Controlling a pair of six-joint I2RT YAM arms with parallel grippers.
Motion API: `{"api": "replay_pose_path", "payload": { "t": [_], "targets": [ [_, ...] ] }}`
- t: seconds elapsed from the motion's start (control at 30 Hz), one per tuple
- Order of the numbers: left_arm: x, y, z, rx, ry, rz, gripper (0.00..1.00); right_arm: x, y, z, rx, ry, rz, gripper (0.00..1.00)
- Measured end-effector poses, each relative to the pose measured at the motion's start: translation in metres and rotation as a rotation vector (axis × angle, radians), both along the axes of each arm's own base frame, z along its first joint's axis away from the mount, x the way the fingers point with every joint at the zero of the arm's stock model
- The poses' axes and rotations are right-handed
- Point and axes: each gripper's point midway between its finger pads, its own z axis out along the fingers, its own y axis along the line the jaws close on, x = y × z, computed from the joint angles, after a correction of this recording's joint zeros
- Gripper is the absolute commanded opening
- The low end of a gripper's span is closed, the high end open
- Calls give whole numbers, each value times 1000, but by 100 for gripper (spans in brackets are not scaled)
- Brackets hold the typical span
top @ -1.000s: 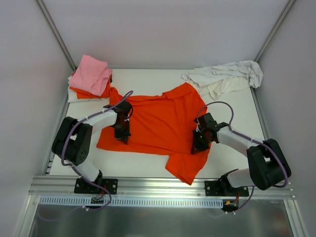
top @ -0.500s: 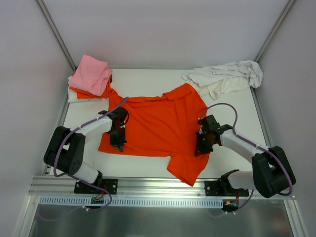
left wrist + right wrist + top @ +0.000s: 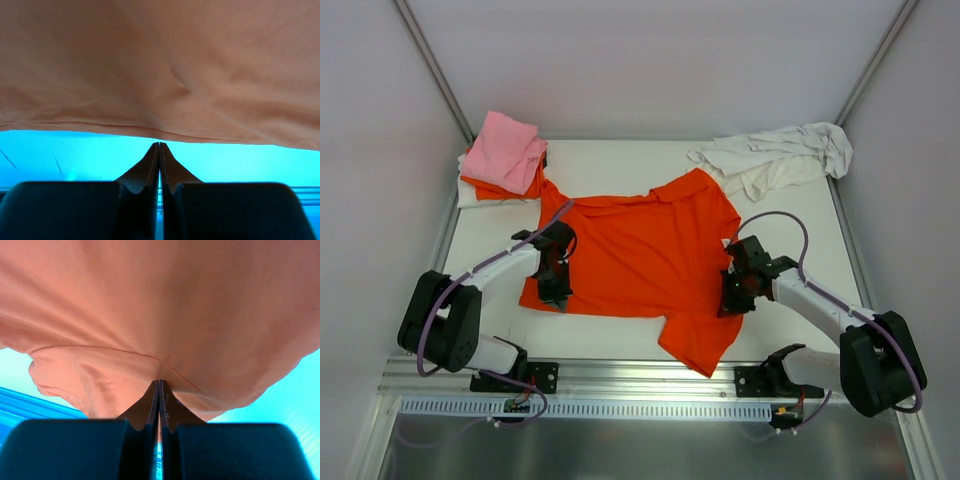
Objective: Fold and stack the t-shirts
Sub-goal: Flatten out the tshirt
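both arms reach low and forward. left tool (image 3: 560, 296) is shut and empty just past the 8 o'clock hem of the orange t-shirt (image 3: 640, 250), right tool (image 3: 728, 302) is shut and empty over its 4 o'clock edge. it lies flat mid-surface (image 3: 790, 235), long axis 9-to-3.

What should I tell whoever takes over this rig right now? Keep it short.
Left gripper: shut and empty at the near left hem of the spread orange t-shirt.
Right gripper: shut and empty over the same shirt's right side, near the sleeve.
Done: a folded pile sits at the far left corner, pink on top.
Left to do: fold this orange one, then the crumpled white t-shirt at the far right, and stack both.
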Motion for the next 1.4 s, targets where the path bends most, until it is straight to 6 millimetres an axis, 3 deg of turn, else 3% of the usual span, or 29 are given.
{"api": "replay_pose_path", "payload": {
  "t": [0.23, 0.57, 0.73, 1.03, 1.4],
  "targets": [
    [20, 0, 9, 1, -111, 9, 0, 6, 1, 3, -14, 5, 0, 0],
    [46, -7, 19, -8, -189, 8, 0, 64, 26, 38, 16, -84, 13, 0],
    [59, -8, 17, 6, -213, -3, 0, 82, 34, 37, 11, -81, 22, 0],
    [69, -8, -12, 59, -133, -25, 0, 79, 37, 6, -18, 25, 36, 0],
    [69, -8, -14, 60, -130, -29, 0, 80, 38, 5, -14, 25, 39, 0]
  ]
}}
